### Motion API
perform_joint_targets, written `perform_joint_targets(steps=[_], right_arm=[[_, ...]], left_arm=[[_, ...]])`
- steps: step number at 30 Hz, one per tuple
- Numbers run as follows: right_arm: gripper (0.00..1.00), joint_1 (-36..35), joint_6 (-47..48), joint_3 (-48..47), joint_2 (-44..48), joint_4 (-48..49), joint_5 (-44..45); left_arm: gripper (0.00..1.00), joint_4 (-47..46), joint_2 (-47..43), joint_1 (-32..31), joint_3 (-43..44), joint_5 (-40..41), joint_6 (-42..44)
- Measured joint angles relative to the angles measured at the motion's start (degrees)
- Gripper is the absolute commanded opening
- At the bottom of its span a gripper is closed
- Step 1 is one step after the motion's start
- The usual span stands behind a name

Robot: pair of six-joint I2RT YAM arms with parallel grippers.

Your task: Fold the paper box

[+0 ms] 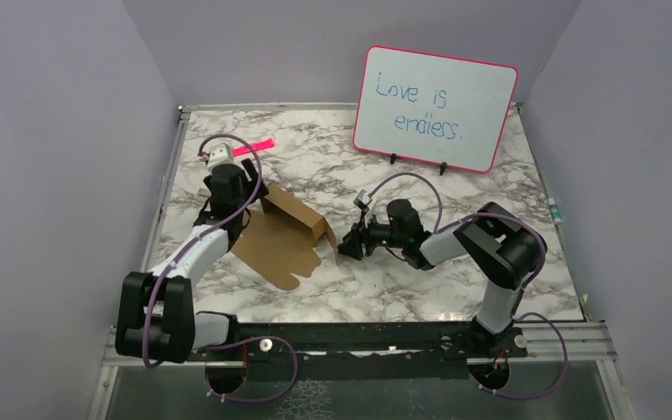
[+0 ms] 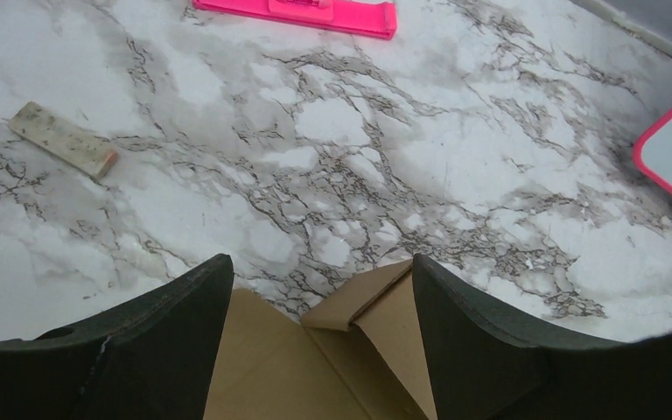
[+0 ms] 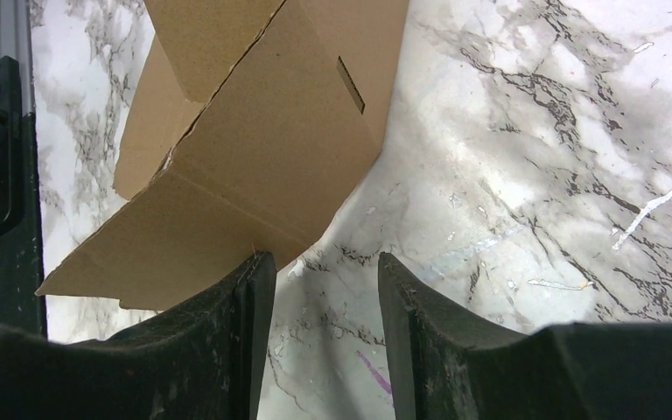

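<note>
Room: plain lavender walls [image 1: 52,131] on three sides.
Counter [image 1: 455,289]: smooth marble print; I judge it slick.
Paper box [image 1: 284,232]: left of centre, partly raised, between both claws.
Left claw [image 2: 322,269]: spread, straddling the box's far-left end.
Right claw [image 3: 325,262]: spread, one finger at the box's right edge, pinching nothing.
Risk: I expect a push could slide the box rather than crease it, since nothing pins it.

Marble-patterned table [image 1: 402,289] between plain lavender walls [image 1: 52,131], pink-rimmed whiteboard [image 1: 436,108] upright at the back.
</note>
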State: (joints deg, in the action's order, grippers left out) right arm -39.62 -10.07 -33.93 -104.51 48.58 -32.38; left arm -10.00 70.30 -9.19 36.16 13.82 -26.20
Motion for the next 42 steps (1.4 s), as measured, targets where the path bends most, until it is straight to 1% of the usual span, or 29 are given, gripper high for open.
perform_joint_targets(steps=[4, 10, 13, 19, 25, 29, 38, 42], right_arm=[[0.52, 0.0, 0.0, -0.07, 0.04, 0.0, -0.33], [0.53, -0.02, -0.5, -0.13, 0.07, 0.35, -0.57], [0.53, -0.04, -0.9, -0.48, 0.07, 0.87, -0.61], [0.53, -0.85, -1.49, -1.97, 0.07, 1.6, -0.5], [0.54, -1.31, -2.71, -2.21, 0.07, 3.02, 1.57], [0.57, -1.31, -3.41, -1.84, 0.33, 4.07, 2.84], [0.62, -1.55, -2.8, 6.75, 5.27, 4.52, 5.31], [0.63, -3.63, -2.36, 7.87, 5.84, 4.94, 5.84]], left_arm=[[0.75, -2.36, 5.95, 2.47, 2.19, -5.38, 1.03], [0.68, -5.01, 11.17, 2.97, 3.89, -13.66, 1.64], [0.67, -5.44, 12.81, 2.97, 4.24, -17.84, 1.44], [0.66, -5.79, 13.09, 2.97, 4.13, -22.62, 0.26], [0.65, -6.56, 12.24, 2.95, 1.79, -25.49, -1.46], [0.65, -6.54, 10.99, 2.89, 0.44, -25.92, -2.45], [0.69, -5.73, 10.19, 2.8, 0.39, -24.81, -2.71], [0.69, -4.7, 9.92, 2.8, 0.39, -24.5, -2.71]])
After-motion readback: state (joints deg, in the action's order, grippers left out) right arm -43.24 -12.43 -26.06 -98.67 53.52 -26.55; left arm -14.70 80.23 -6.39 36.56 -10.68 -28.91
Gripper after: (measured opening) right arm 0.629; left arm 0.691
